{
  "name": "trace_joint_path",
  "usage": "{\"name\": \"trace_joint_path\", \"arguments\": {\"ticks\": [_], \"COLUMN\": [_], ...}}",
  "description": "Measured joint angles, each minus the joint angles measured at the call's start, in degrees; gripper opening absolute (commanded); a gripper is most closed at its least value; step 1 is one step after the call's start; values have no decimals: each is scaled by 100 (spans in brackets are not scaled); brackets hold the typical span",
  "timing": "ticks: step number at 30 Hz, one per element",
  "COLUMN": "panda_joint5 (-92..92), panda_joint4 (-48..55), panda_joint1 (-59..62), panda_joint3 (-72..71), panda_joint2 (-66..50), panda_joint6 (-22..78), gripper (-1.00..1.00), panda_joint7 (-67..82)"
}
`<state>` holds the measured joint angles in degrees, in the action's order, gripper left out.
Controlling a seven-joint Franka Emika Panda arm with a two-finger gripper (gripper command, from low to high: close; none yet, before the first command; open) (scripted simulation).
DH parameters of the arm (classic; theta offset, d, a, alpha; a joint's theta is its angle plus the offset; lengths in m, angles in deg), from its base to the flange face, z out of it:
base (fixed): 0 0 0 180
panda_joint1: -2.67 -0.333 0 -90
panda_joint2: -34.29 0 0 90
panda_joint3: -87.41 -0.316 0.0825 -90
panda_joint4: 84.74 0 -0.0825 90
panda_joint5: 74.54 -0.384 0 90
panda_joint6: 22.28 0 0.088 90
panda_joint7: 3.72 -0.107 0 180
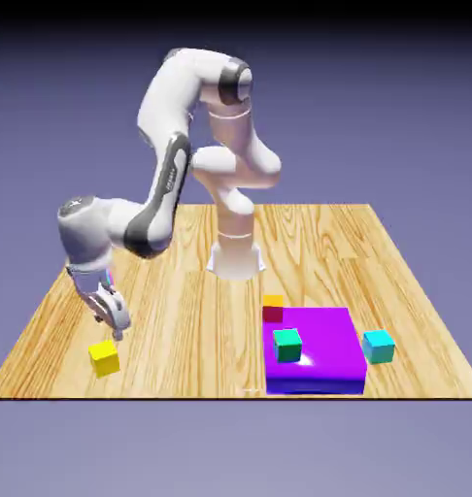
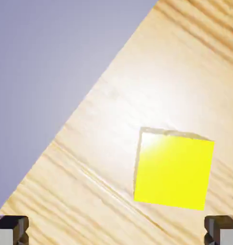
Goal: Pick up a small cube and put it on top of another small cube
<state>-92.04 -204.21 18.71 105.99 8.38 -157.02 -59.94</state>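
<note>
We find the gripper [image 1: 114,320] low over the table [image 1: 182,291] at the exterior view's left, fingers spread wide and empty; the hand view shows both fingertips [image 2: 10,229] at the bottom corners with bare wood between. The yellow cube [image 1: 104,357] rests on the table at about 6 o'clock from the gripper, near but not touching. In the hand view the cube [image 2: 173,170] lies toward 4 o'clock, off centre. We judge the approach needs recentring over the cube, squaring the fingers to its faces, before descending. The orange-and-crimson cube [image 1: 272,309] waits well apart, touching the purple block [image 1: 318,354] at its 10 o'clock corner.
</note>
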Motion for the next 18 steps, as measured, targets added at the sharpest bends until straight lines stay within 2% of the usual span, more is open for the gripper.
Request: {"name": "trace_joint_path", "arguments": {"ticks": [2,5,6,8,12,18], "panda_joint5": [-40,-359,-439,-446,-38,455], "panda_joint4": [94,101,103,103,59,-818], "panda_joint1": [38,193,232,232,11,-667], "panda_joint3": [42,-225,-293,-293,8,-809], "panda_joint2": [-132,-755,-911,-912,-82,1164], "panda_joint6": [89,-508,-658,-659,100,408], "gripper": [0,0,-100,-100,-100,-100], "panda_joint7": [-31,184,239,244,-1,453]}}
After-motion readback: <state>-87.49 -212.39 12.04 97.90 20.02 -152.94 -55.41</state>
